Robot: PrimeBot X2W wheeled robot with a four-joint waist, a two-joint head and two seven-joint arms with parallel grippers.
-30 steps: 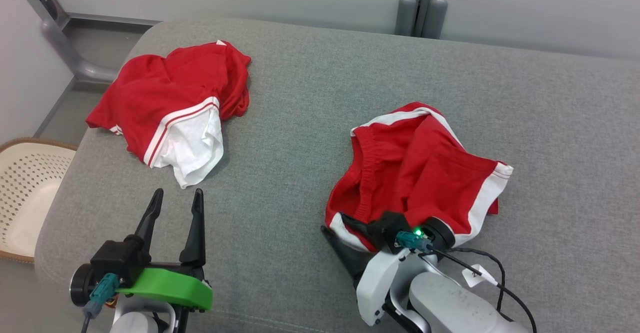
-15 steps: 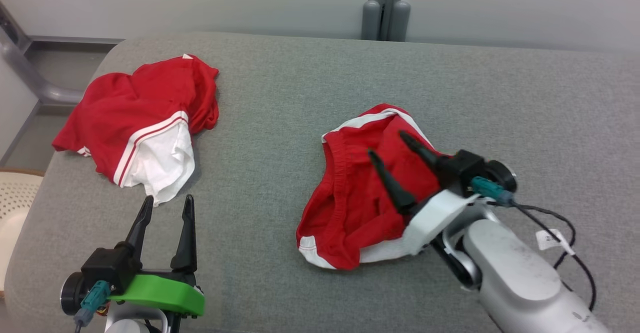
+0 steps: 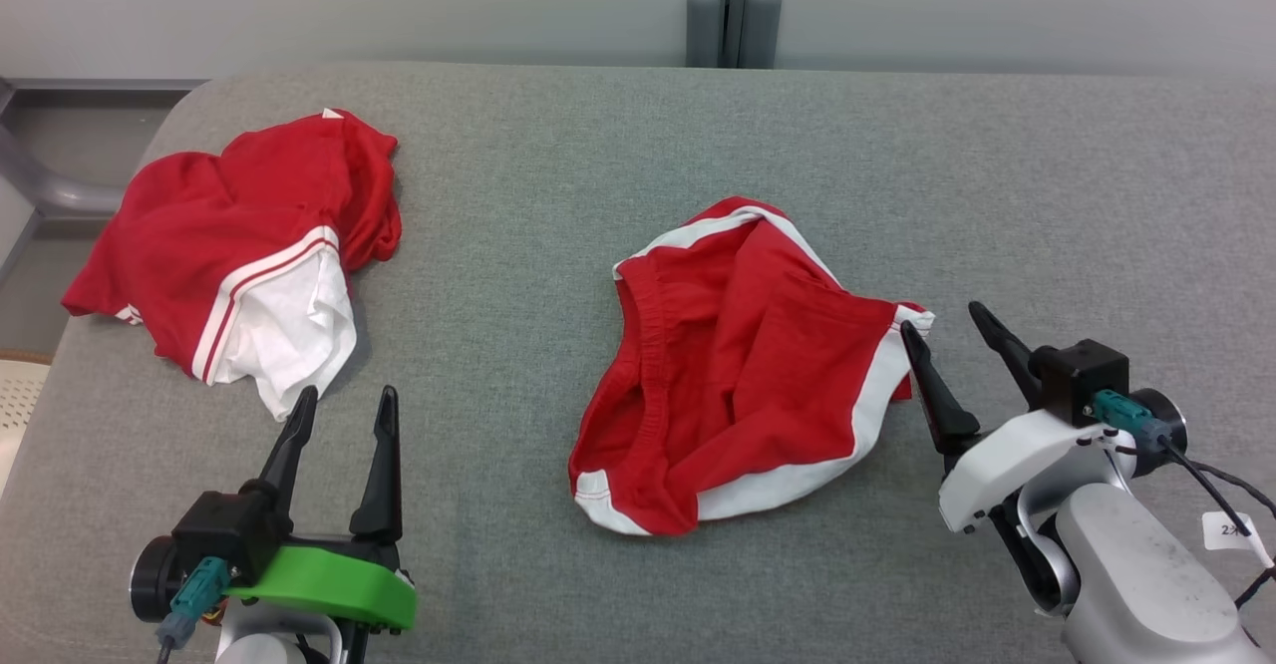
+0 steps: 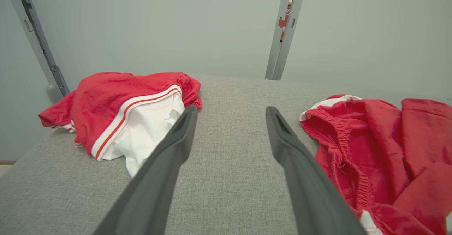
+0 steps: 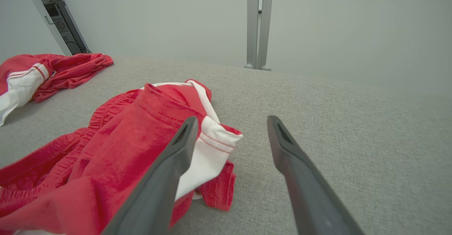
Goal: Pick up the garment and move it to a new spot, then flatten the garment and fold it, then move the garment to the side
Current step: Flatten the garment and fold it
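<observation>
Shorts [image 3: 738, 365], red with white trim, lie crumpled just left of the right gripper [image 3: 940, 320]. Its 2 fingers are spread wide with nothing between them, white hem corner right by the left one. Same for the left gripper [image 3: 348, 393]: spread, empty, another red-and-white garment [image 3: 239, 245] just ahead-left on the grey cushion [image 3: 558, 146].

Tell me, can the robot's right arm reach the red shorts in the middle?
Probably yes. The right gripper is open and sits right beside the shorts, at their white-trimmed corner. Nothing on the grey cushion stands between them.
</observation>
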